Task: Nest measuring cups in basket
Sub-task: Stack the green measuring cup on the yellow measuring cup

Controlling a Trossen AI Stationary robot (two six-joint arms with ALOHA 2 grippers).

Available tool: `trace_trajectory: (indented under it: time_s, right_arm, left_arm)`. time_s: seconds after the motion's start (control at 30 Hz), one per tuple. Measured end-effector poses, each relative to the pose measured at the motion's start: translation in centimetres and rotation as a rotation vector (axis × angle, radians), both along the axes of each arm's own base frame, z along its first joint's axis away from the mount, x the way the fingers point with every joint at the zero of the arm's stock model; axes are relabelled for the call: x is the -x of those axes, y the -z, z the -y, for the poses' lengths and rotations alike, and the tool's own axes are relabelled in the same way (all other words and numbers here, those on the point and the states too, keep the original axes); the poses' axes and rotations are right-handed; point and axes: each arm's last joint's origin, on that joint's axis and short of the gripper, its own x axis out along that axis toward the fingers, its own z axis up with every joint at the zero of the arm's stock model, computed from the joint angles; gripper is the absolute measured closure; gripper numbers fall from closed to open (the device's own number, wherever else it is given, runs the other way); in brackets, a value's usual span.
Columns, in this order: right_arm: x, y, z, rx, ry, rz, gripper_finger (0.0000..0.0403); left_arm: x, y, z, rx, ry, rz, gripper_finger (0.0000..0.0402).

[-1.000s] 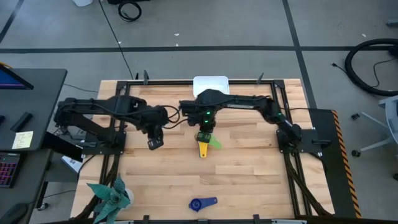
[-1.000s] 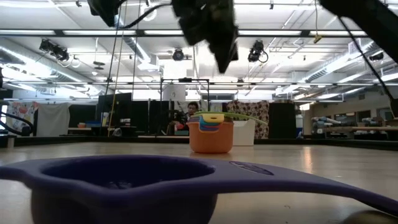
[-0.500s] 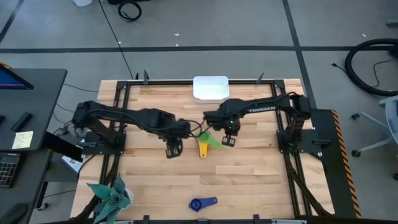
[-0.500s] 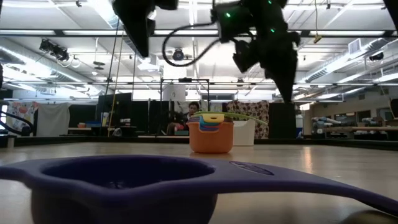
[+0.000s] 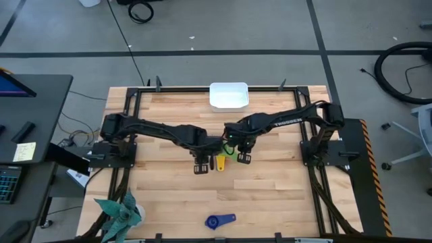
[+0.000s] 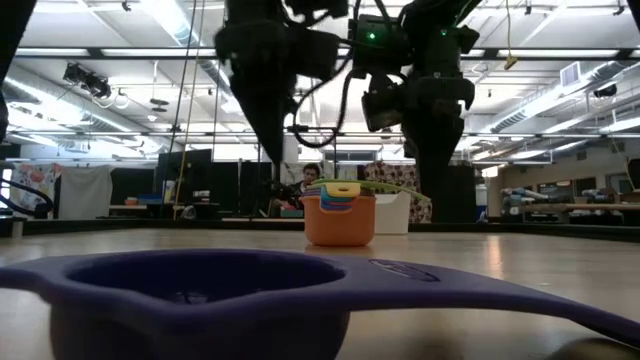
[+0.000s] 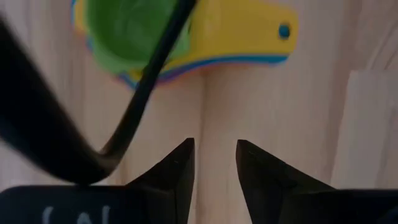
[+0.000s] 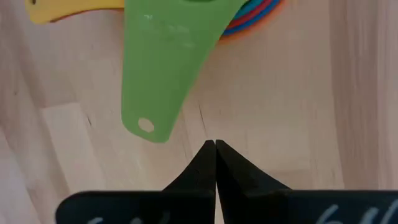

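Note:
A nested stack of measuring cups [image 5: 221, 160] stands on its orange outer cup [image 6: 338, 222] mid-table, with a green cup [image 7: 127, 28] on top. Its yellow handle [image 7: 249, 31] points toward the near edge and its green handle [image 8: 163, 68] sticks out to the right. My left gripper [image 5: 201, 169] hovers open just left of the stack, its fingers [image 7: 180, 165] pointing down at bare wood. My right gripper [image 5: 244, 160] is shut just right of the stack, near the green handle's tip. A dark blue cup [image 5: 220, 220] lies alone by the near edge. The white basket [image 5: 229, 95] sits at the far edge.
A teal spiky plant [image 5: 120, 212] stands at the near left corner. Black frame rails [image 5: 128, 135] run along the table's sides. Bare wood lies between the stack and the dark blue cup [image 6: 200, 295], which fills the low view's foreground.
Both arms have come down toward the stack. My left gripper has swung toward the table's right and near edge, ending beside the stack. My right gripper has moved off above the stack toward the right and near edge, then sunk. The cups have not moved.

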Motion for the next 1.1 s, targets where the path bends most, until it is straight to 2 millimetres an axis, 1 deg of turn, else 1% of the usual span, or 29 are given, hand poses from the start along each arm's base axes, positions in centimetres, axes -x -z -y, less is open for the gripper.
trace_trajectory:
  time_s: [0.2,0.37,0.5,0.67,0.93,1.1]
  right_arm:
    - [0.6,1.2,0.0,0.001,-0.015,-0.019,0.0398]
    - [0.9,2.2,0.0,-0.019,-0.022,-0.005,0.0398]
    - [0.7,2.6,0.0,-0.034,-0.041,0.029,0.0398]
    - [0.4,2.5,0.2,-0.036,-0.039,0.064,0.0398]
    - [0.0,2.4,0.2,-0.109,-0.068,0.118,0.0398]
    - [0.1,2.4,0.2,-0.132,-0.082,0.115,0.0398]
  left_arm:
    - [-1.0,1.5,-0.1,0.093,0.051,0.001,0.0278]
    - [-1.9,2.3,-0.1,0.096,0.093,0.040,0.0278]
    - [-2.5,3.3,-0.5,0.112,0.129,0.044,0.0278]
    - [-3.0,4.4,-1.2,0.177,0.141,0.034,0.0278]
    - [-3.3,4.5,-1.2,0.200,0.162,0.069,0.0278]
    - [-3.5,4.5,-1.2,0.193,0.192,0.090,0.0278]
